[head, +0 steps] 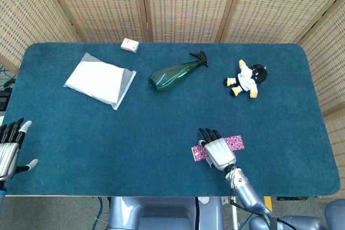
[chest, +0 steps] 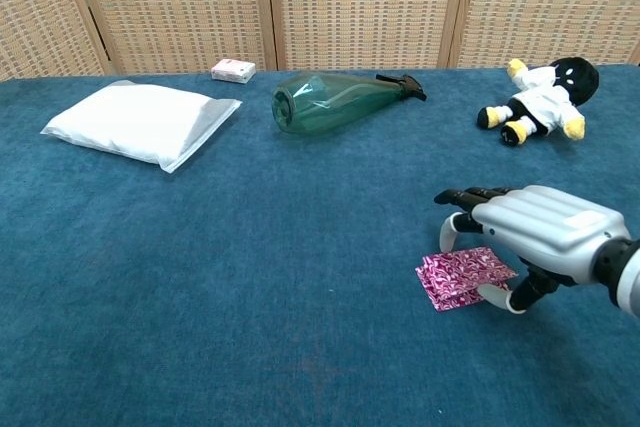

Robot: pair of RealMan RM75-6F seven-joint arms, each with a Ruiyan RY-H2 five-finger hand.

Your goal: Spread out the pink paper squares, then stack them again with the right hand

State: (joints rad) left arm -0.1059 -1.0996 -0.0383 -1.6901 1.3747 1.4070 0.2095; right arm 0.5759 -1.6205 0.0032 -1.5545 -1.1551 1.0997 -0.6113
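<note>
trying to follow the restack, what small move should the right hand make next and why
Probably open the right hand to let go of the pink square on top of the other. In the head view a third square lies apart on the table, while the chest view shows the fingers arched over the overlapped pink squares.

Pink white-swirled paper squares (chest: 462,276), teal table (chest: 250,277), green bottle (chest: 335,101), silver right hand (chest: 535,234).

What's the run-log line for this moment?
phase: restacking | right hand: over pink paper squares, fingertips down, grasp unclear | one square still apart | left hand: idle, open
</note>
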